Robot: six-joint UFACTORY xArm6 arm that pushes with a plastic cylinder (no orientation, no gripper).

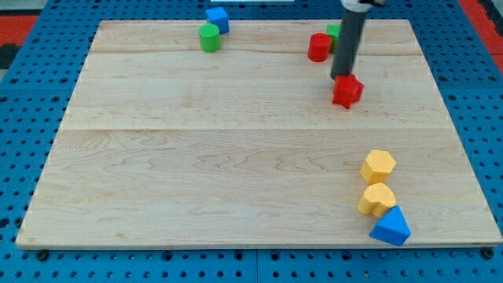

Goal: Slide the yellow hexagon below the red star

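The yellow hexagon [379, 166] lies at the view's lower right on the wooden board. The red star [347, 91] lies at the upper right, well above the hexagon and a little to its left. My tip [343, 76] stands at the star's top edge, touching it or nearly so. The dark rod rises from there out of the view's top.
A second yellow block [377, 199] sits just below the hexagon, with a blue triangle [391, 228] below that. A red cylinder [319, 47] and a green block [335, 32] lie beside the rod. A green cylinder [210, 38] and a blue cube [218, 20] lie at the top.
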